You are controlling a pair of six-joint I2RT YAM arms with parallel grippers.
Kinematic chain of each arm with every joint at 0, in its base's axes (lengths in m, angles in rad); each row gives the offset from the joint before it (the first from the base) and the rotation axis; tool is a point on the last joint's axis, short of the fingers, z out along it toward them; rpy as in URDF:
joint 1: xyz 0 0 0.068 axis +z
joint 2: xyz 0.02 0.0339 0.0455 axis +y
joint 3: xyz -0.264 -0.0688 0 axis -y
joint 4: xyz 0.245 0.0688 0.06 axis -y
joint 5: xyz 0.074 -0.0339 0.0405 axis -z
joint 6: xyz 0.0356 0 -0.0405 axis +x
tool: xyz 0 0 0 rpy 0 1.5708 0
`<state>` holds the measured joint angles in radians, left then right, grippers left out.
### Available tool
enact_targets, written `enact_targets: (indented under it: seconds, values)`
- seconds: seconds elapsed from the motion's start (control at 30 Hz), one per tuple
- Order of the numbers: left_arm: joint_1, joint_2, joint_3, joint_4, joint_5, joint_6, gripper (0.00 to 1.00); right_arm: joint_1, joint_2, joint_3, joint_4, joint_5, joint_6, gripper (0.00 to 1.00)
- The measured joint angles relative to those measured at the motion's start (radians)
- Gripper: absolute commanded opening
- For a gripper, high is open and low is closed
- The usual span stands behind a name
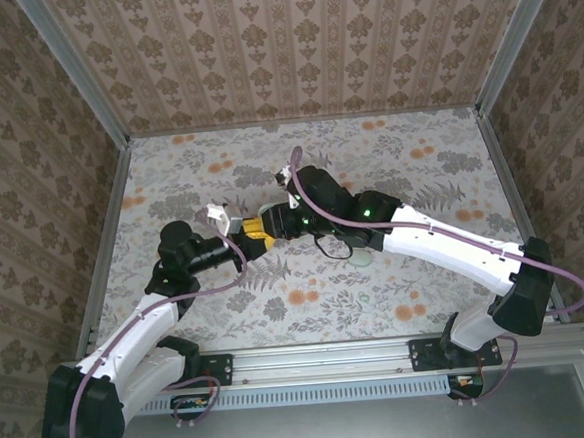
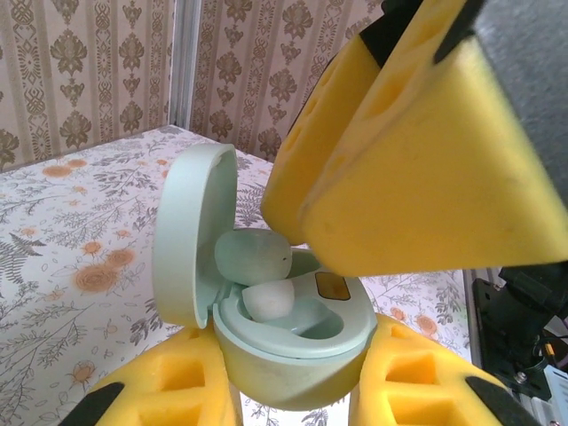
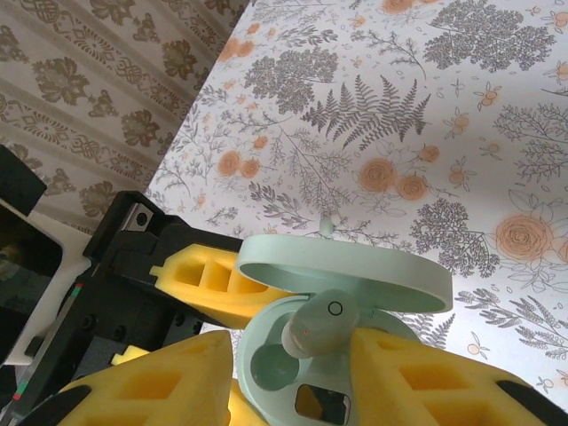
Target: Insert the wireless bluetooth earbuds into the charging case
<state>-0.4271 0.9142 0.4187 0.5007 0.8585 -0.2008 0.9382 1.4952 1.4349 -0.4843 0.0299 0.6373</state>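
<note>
Floral-print table [image 1: 397,292], left jaws clamped on open charging case [image 2: 293,364], right jaws flanking earbud [image 3: 319,321] lying tilted on the case, grip unclear

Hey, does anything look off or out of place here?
One earbud lies tilted in the open charging case, not seated in its socket. A tiny mint bit, likely the other earbud, lies loose on the table.
</note>
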Motion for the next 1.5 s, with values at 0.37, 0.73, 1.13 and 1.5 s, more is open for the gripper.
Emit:
enact_targets:
  seconds: [0.37,0.73,1.13,1.5]
  values:
    - [0.0,0.0,0.0,0.0,-0.004,0.022,0.14,0.0,0.04,0.033,-0.021,0.019,0.022,0.41]
    - [0.0,0.0,0.001,-0.021,-0.021,0.045,0.14,-0.002,0.078,0.061,-0.024,0.026,0.025,0.31]
    - [-0.004,0.007,0.005,-0.023,-0.022,0.049,0.14,-0.002,0.078,0.06,-0.024,0.018,0.026,0.26]
    - [-0.004,0.014,0.008,-0.025,-0.023,0.048,0.14,0.002,0.066,0.042,-0.02,0.016,0.026,0.27]
